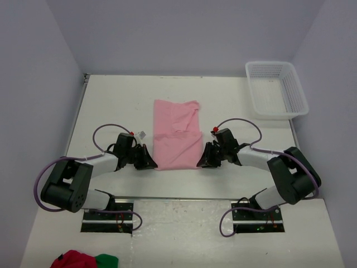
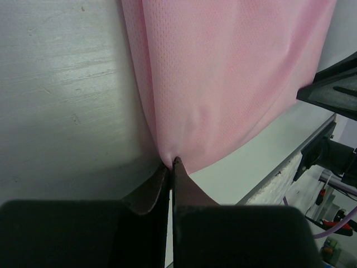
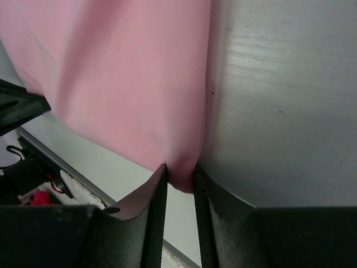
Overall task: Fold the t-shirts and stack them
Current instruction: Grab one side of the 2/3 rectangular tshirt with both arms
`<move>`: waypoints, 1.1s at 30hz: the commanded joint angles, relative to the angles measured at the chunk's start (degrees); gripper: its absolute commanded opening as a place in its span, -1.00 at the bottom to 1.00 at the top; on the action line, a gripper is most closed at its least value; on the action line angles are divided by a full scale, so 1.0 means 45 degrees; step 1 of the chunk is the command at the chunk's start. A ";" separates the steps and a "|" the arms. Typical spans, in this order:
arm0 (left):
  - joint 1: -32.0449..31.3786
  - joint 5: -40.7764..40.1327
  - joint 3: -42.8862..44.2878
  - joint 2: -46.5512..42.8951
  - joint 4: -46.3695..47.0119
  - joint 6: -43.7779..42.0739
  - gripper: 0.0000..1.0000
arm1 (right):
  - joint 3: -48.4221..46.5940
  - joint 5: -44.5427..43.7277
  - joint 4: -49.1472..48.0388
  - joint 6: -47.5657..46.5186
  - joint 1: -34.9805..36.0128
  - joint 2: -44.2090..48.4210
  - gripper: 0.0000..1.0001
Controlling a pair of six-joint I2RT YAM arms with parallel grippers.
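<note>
Light pink soft cotton short-sleeved t-shirt (image 1: 175,134) is lying flat mid-table, long axis running away from the arms, near hem twd them. Left gripper (image 1: 149,162) is pinching the near-left corner, jaws tight on cloth. Right gripper (image 1: 203,161) is sitting at the near-right corner, jaws narrow w/ cloth between; can't tell if gripping yet. Both arms equally near. Smooth white table (image 1: 111,100) is showing beyond the far edge; white plastic mesh basket (image 1: 279,115) is standing far right, well apart.
</note>
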State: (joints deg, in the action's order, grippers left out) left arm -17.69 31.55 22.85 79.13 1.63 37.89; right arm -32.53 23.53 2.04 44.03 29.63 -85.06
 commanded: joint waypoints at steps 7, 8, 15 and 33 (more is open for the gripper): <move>-0.0053 -0.0136 -0.0332 -0.0532 -0.0342 -0.0314 -1.00 | 0.0003 -0.0364 -0.0007 -0.0116 0.0135 -0.0376 -0.92; -0.0053 -0.0098 -0.0371 -0.0670 -0.0381 -0.0314 -1.00 | -0.0113 -0.0385 0.0111 -0.0194 0.0154 -0.0376 -1.00; -0.0150 0.0001 -0.0761 -0.2700 -0.1981 0.0057 -1.00 | -0.0544 -0.1185 0.1576 -0.0878 0.0994 0.0443 -1.00; -0.1243 -0.0097 -0.1036 -0.8130 -0.5594 0.1170 -1.00 | 0.0257 -0.2592 0.3685 0.0391 0.3181 0.4662 -1.00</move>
State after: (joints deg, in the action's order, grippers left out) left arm -22.46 31.05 17.12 44.40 -19.86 41.12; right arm -32.08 14.50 15.79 43.94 43.07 -66.76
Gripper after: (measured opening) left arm 0.005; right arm 0.011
